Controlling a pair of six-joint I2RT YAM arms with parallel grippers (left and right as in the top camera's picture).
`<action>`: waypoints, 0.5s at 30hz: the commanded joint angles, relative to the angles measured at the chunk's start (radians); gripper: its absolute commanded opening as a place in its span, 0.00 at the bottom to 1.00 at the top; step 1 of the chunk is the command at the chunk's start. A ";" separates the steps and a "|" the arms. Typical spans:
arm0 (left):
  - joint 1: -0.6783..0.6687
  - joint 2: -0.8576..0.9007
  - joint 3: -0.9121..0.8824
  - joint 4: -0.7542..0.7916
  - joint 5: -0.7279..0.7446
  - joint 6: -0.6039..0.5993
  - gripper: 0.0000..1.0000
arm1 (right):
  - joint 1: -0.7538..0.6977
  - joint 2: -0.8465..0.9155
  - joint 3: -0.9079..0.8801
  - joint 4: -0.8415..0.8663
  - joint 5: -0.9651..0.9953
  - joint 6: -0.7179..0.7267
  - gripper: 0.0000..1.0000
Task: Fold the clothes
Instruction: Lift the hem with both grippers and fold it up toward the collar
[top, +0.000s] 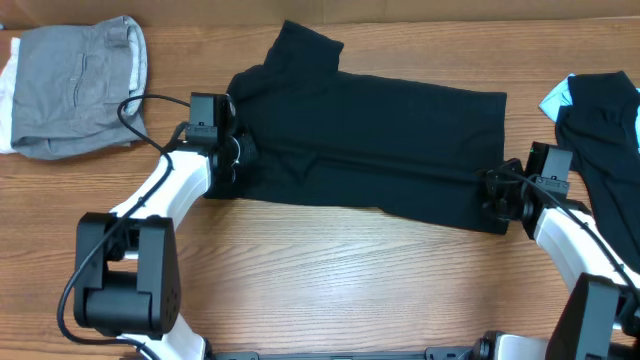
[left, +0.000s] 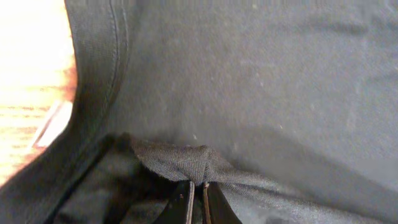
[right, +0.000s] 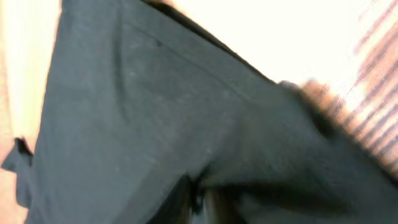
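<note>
A black T-shirt (top: 370, 140) lies spread across the middle of the wooden table, one sleeve pointing to the back left. My left gripper (top: 232, 158) is shut on a pinch of its cloth at the left end; the left wrist view shows the fold (left: 186, 163) squeezed between the fingertips (left: 198, 186). My right gripper (top: 492, 192) is just opening at the shirt's right edge; the right wrist view is blurred, with black cloth (right: 155, 112) bunched at the fingers (right: 198, 202).
A folded grey garment (top: 75, 85) lies at the back left on something white (top: 8, 95). Another black garment (top: 610, 130) lies at the right edge beside a light blue item (top: 555, 98). Bare wood (top: 360, 280) runs along the front.
</note>
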 joint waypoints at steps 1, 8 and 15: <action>0.000 0.027 0.018 0.038 -0.074 0.014 0.22 | -0.002 0.010 0.016 0.023 0.027 -0.092 0.55; 0.004 0.019 0.115 0.038 -0.082 0.106 0.89 | -0.015 0.006 0.151 -0.128 0.015 -0.196 1.00; 0.008 0.016 0.425 -0.152 -0.090 0.208 0.95 | -0.029 0.006 0.509 -0.440 0.015 -0.356 1.00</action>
